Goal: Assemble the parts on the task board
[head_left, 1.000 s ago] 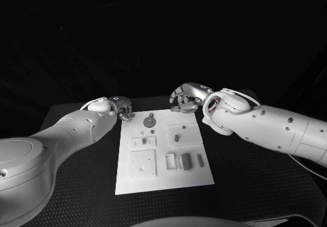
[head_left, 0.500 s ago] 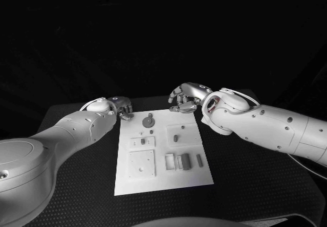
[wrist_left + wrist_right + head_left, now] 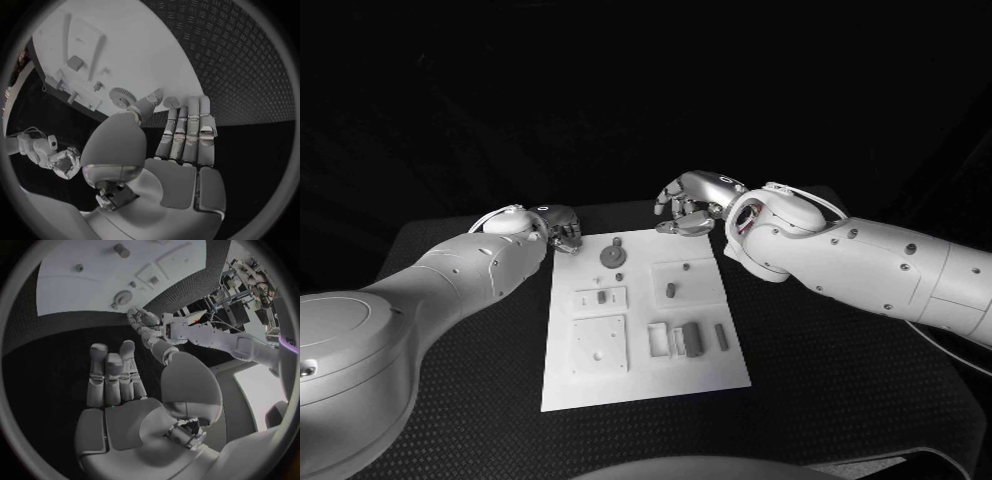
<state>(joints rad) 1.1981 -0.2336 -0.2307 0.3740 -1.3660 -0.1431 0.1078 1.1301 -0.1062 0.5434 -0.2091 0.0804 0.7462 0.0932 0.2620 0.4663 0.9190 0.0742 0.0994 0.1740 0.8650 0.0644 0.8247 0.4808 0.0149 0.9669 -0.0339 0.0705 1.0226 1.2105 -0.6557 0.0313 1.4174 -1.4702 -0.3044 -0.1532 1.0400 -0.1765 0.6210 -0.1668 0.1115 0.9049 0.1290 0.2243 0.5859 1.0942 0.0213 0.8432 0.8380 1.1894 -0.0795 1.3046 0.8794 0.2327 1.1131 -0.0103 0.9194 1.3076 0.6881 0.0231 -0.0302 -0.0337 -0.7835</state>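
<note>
Checking my left hand [image 3: 560, 230] first: it sat at the far left corner of the task board [image 3: 646, 385], fingers [image 3: 187, 132] straight and side by side, holding nothing, thumb tip just beside the board edge in the left wrist view. My right hand [image 3: 687, 205] hung over the far right corner, fingers curled down; in the right wrist view its fingers [image 3: 112, 375] lay pressed together and nothing was held. Task board lay flat mid worktop [image 3: 848, 400], long side running away from me. On it I saw a round gear part [image 3: 612, 256] near the far end, a small dark part [image 3: 672, 291] on a raised block right of centre, a square plate [image 3: 602, 346] nearer me on the left, and upright bar parts [image 3: 692, 340] beside it on the right. Gear [image 3: 121, 95] also visible just past the left thumb.
</note>
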